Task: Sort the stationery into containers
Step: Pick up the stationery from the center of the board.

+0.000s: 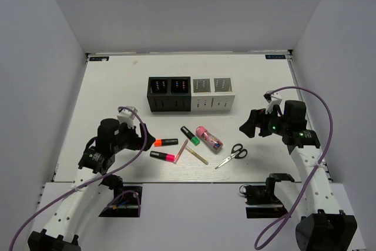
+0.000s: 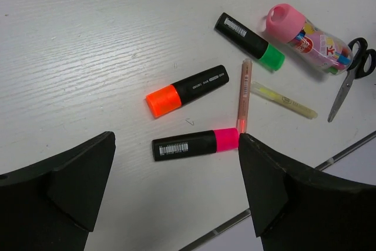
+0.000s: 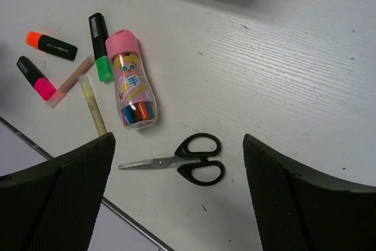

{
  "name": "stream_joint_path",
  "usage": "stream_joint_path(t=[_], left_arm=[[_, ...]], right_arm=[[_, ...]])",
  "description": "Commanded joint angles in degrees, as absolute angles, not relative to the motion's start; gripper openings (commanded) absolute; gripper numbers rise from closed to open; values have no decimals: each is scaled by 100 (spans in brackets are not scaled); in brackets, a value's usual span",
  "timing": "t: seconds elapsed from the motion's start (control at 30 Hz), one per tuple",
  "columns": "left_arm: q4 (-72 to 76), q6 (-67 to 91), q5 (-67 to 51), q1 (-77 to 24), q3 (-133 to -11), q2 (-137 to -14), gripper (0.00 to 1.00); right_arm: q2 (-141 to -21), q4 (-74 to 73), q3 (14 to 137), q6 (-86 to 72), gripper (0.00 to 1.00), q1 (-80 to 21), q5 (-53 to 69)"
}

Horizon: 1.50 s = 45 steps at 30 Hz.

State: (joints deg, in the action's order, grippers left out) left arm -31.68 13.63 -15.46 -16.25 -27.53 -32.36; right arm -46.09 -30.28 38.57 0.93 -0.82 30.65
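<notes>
Hovering over the left part of the white table, the left pincer has its jaws spread wide with nothing between them. It faces the loose stationery to its right.

Farther back stands a row of four square perforated pen holders, side by side and touching: a black holder, a second black holder, then a white holder and a second white holder.

In front of the row, all the stationery lies flat on the table. Nearest the left pincer is the orange-capped black marker, with the pink-capped black marker just in front of it. The pink pencil has its near end touching that marker's pink cap. A pale yellow stick slants away from just beside the pencil. Behind these lies the green-capped black marker. Next to it is the pink-capped clear tube, with coloured pieces inside. The black-handled scissors lie closed, apart from the tube, blades pointing left.

At the right, the right pincer is raised above the table with its jaws also fully apart, grasping nothing.
</notes>
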Motion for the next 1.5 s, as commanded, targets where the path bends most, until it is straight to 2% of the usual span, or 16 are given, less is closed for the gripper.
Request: stream_joint_path(t=[0.0,0.37,0.43,0.47,0.5,0.57,0.6,0.63,0.67,0.7,0.73,0.8,1.03,1.13,1.17,1.47], left_arm=[[-2997,1397,-1740,-1600,-2698,-3313,95],[-3067,1433,-1644,-1608,-2742,-3436,85],[-3103,1433,-1609,-1608,-2777,-3454,71],[-3146,1407,-1600,-1608,-2795,-3472,38],[-3190,1406,-1556,-1600,-2804,-3480,22],[-3252,1415,-1433,-1600,-2856,-3498,4],[-3261,1415,-1415,-1600,-2865,-3524,2],[-3261,1424,-1328,-1600,-2848,-3472,6],[-3278,1441,-1284,-1600,-2856,-3454,39],[-3270,1459,-1231,-1591,-2856,-3445,59],[-3278,1459,-1109,-1608,-2856,-3428,72],[-3296,1468,-1055,-1600,-2839,-3393,91],[-3296,1503,-1090,-1600,-2865,-3498,92],[-3331,1512,-1107,-1600,-2900,-3524,92],[-3331,1503,-1116,-1608,-2909,-3516,92],[-3392,1494,-1151,-1591,-2944,-3656,92]], right_arm=[[-4623,-3041,4034,35,90,-70,3173],[-4553,-3410,3841,1281,90,-53,4060],[-4675,-3611,3832,1562,65,-62,4218],[-4728,-3717,3884,1730,43,-79,4297],[-4781,-3892,3972,1810,0,-62,4359],[-4930,-4042,3999,1872,0,-70,4613],[-4913,-4060,3990,1959,0,-79,4710],[-4930,-4087,3973,1995,37,-70,4972],[-4922,-4096,3938,2108,61,-70,5096],[-4957,-4113,3903,2179,78,-88,5219],[-4992,-4113,3928,2214,90,-97,5473],[-5123,-4105,3937,2206,90,-158,5580],[-5475,-3367,3920,1758,56,-833,4757],[-5528,-3050,3946,1854,56,-1370,3615],[-5624,-2971,4059,1854,63,-1484,2916],[-6933,-2953,4983,1732,84,-3040,1003]])
